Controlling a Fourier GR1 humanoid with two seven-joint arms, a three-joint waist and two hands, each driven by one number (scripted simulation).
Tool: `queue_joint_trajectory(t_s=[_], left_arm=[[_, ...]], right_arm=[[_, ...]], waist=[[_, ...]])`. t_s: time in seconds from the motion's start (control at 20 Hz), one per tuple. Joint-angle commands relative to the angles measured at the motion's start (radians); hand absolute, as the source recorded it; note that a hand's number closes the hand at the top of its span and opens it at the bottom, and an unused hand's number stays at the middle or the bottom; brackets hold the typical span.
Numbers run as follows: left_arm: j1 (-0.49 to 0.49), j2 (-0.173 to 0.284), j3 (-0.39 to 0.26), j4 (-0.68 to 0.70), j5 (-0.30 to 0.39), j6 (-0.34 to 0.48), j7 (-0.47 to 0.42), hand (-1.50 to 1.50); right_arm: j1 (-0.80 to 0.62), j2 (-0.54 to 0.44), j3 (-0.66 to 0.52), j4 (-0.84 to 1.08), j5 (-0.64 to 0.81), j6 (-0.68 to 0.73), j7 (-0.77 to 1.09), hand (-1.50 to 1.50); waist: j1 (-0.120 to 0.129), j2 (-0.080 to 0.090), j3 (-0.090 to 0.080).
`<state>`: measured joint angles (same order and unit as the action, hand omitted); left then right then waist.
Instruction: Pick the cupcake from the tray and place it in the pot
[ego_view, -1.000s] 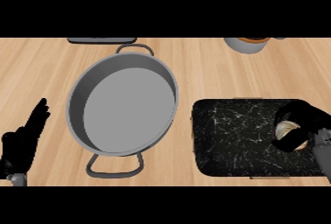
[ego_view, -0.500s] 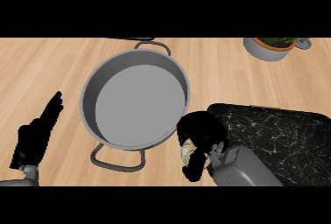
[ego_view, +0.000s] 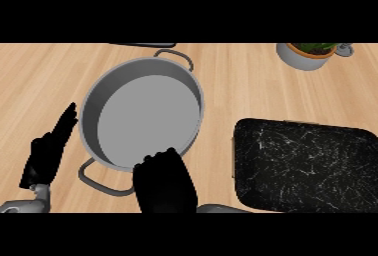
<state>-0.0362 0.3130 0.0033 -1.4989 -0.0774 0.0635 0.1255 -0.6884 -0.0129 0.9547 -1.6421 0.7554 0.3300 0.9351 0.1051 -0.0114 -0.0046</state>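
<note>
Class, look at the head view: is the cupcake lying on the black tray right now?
No. The black tray shows only its bare marbled surface, and the right hand is over the pot's near rim.

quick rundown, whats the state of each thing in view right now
pot: upright on the counter, nothing visible inside
tray: flat on the counter, nothing on it
cupcake: not visible, may be hidden by the right hand
right hand: over the pot's near rim, back facing the camera
left hand: open, resting left of the pot
potted plant: upright at the far right
</note>
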Motion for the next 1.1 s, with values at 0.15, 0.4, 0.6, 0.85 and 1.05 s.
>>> queue_joint_trajectory(t_s=[0.15, 0.4, 0.6, 0.85, 1.05], left_arm=[[-0.013, 0.014, 0.022, 0.012, 0.008, -0.003, 0.027, 0.00], [-0.042, 0.011, 0.030, 0.036, 0.012, -0.005, 0.011, 0.00], [-0.032, 0.018, 0.030, 0.009, 0.005, -0.003, 0.031, 0.00], [-0.021, 0.028, 0.048, 0.024, 0.019, -0.021, 0.005, 0.00], [-0.007, 0.010, 0.033, -0.005, 0.003, -0.002, 0.014, 0.00]], right_arm=[[-0.245, 0.012, 0.070, -0.084, 0.139, -0.185, 0.257, 1.50], [-0.339, 0.012, 0.027, -0.086, 0.086, -0.328, 0.342, 1.50], [-0.415, 0.012, -0.019, -0.038, 0.055, -0.422, 0.365, 1.50], [-0.546, 0.012, -0.098, 0.111, 0.001, -0.496, 0.314, 1.50], [-0.608, 0.012, -0.103, 0.260, -0.048, -0.590, 0.260, 1.50]], waist=[[-0.027, -0.011, 0.001], [-0.032, -0.001, 0.000], [-0.031, 0.002, 0.001], [-0.032, 0.011, 0.001], [-0.023, 0.016, 0.001]])
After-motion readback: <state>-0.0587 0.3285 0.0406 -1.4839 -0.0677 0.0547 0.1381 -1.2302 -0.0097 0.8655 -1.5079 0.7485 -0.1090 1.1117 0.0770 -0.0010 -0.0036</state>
